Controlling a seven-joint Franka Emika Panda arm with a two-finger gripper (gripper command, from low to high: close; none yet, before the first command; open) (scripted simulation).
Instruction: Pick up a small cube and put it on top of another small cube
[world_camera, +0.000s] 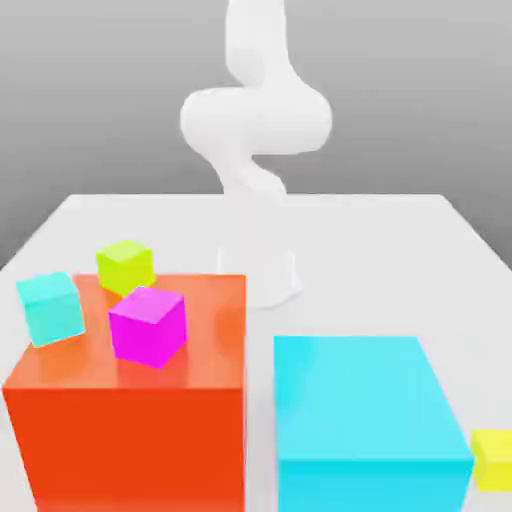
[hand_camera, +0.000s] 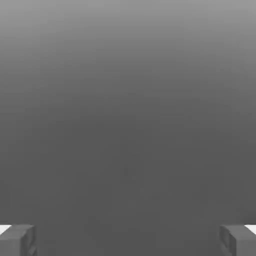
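Small cube (world_camera: 493, 458) beside big block (world_camera: 365, 420), probably touching.

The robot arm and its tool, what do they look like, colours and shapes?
The arm is plain glossy white with thick, rounded, bulbous links, rising from a round white base on the table. No cables or markings are visible. In the hand view, the tool has two blocky dark grey fingers with white at their outer edges.
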